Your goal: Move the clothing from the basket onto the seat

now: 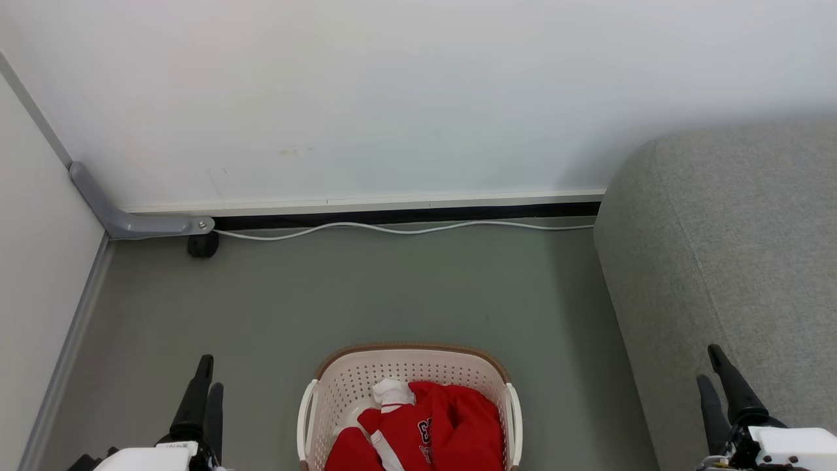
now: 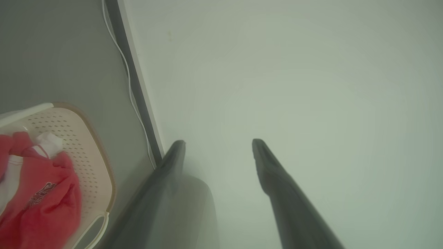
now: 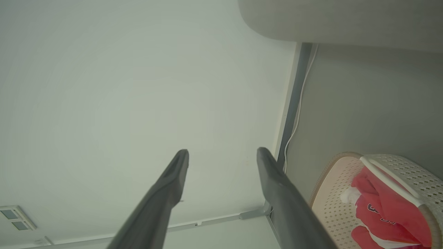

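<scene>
- We see the clothing (image 1: 444,425) lying crumpled inside the basket (image 1: 366,383), at the bottom middle of the head view. It is red with white trim, and a printed logo faces up.
- The basket stands on the grey floor (image 1: 392,294), apart from the seat (image 1: 732,248), which is at the right side.
- The left gripper (image 1: 210,374) is at the lower left, beside the basket but not touching it. In the left wrist view its two fingers stand spread, with bare wall between them, and they pinch nothing.
- The right gripper (image 1: 707,363) is at the lower right, in front of the seat and well apart from the basket. In the right wrist view its fingers also stand apart and are empty.
- So the clothing lies between the two grippers, and neither one touches it.
- Both grippers point toward the white wall (image 1: 392,98). In the wrist views the basket with the clothing shows off to the side of the fingers.
- A white cable (image 1: 405,229) runs along the foot of this wall.
</scene>
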Motion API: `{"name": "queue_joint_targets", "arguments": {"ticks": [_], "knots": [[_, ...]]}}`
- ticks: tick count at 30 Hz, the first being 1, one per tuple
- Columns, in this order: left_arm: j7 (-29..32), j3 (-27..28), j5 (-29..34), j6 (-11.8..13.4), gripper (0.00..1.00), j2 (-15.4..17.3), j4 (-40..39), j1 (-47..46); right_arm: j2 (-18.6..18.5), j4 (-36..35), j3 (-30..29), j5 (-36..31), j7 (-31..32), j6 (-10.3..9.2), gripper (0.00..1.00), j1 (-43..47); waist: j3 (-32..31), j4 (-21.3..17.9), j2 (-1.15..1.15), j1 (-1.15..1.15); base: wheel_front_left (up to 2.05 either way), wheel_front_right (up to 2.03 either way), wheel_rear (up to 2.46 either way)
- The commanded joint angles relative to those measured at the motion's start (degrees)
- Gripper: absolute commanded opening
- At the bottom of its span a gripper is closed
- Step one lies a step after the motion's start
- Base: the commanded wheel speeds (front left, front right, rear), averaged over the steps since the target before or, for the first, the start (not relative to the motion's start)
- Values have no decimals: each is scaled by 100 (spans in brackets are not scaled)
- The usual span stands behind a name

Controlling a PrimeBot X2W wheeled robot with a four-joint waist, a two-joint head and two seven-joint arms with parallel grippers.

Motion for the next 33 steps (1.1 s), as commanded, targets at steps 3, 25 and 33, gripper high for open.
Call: {"name": "queue_joint_targets", "arguments": {"ticks": [3,25,33], "knots": [[-96,-20,81,-5,100,84,-115,-315,-118,-153,74,-87,-67,4,100,-288,9,-2,0,1,0,0,0],[-507,-304,830,-14,100,314,124,-795,-458,93,729,-614,-525,9,100,-901,108,-21,0,-2,0,0,0],[-641,-322,1556,-17,100,370,208,-965,-515,225,833,-1226,-660,11,100,-1138,157,-26,0,-2,0,0,0]]}}
